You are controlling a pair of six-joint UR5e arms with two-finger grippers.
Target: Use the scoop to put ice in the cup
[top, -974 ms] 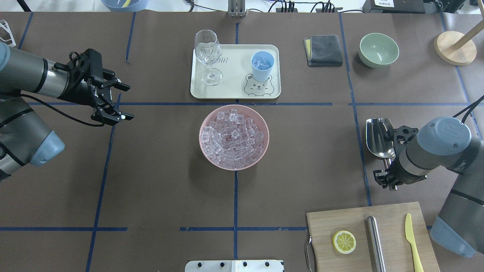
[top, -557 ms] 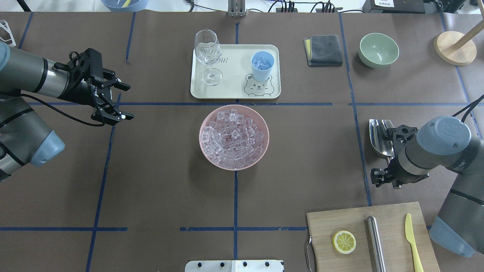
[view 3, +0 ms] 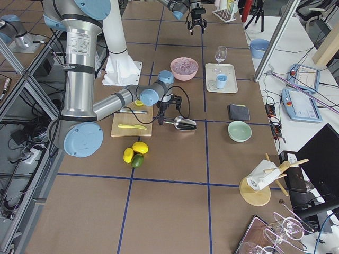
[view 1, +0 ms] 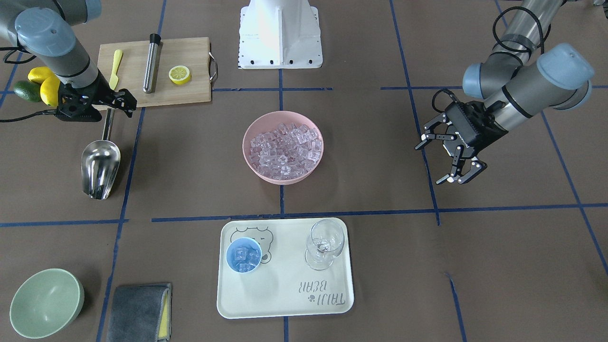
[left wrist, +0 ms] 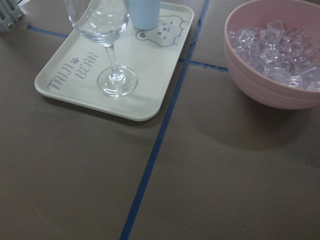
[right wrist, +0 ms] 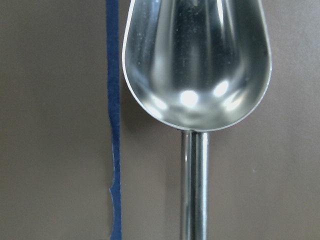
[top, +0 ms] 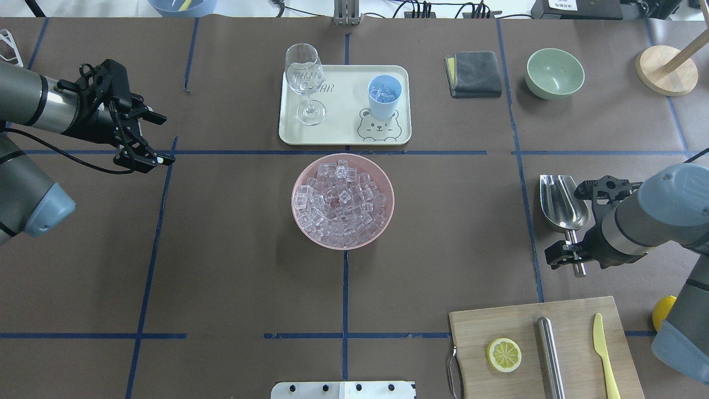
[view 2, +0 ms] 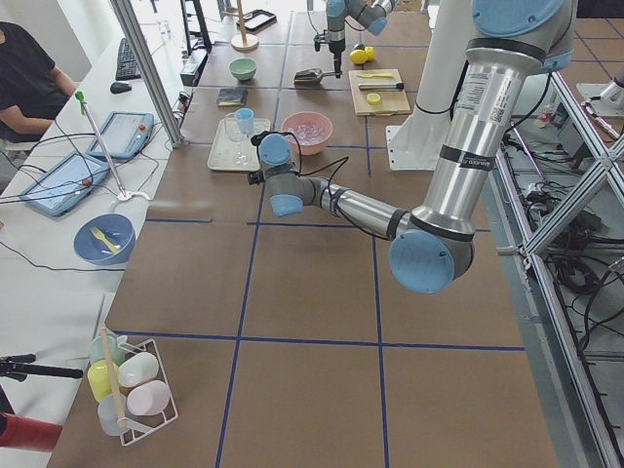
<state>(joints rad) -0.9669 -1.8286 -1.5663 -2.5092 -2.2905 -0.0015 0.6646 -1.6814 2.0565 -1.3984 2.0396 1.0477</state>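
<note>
At the left edge of the front-facing view, the right gripper [view 1: 96,110] hung over the handle end of the scoop [view 1: 99,168]. Its jaws were spread wide to either side and gripped nothing. The scoop lay flat on the table [view 1: 380,142]. At centre, a pink bowl [view 1: 282,179] held the heaped ice [view 1: 283,145]. Below it, on a tray [view 1: 285,294], the cup [view 1: 243,255] held a few cubes beside a stemmed glass [view 1: 325,244]. At right, the left gripper [view 1: 428,164] hovered wide open, holding nothing.

From overhead, the scoop lay at the right edge and the cup at top centre.

The right wrist view showed the scoop's shiny trough beside a blue tape line [right wrist: 114,125].
</note>
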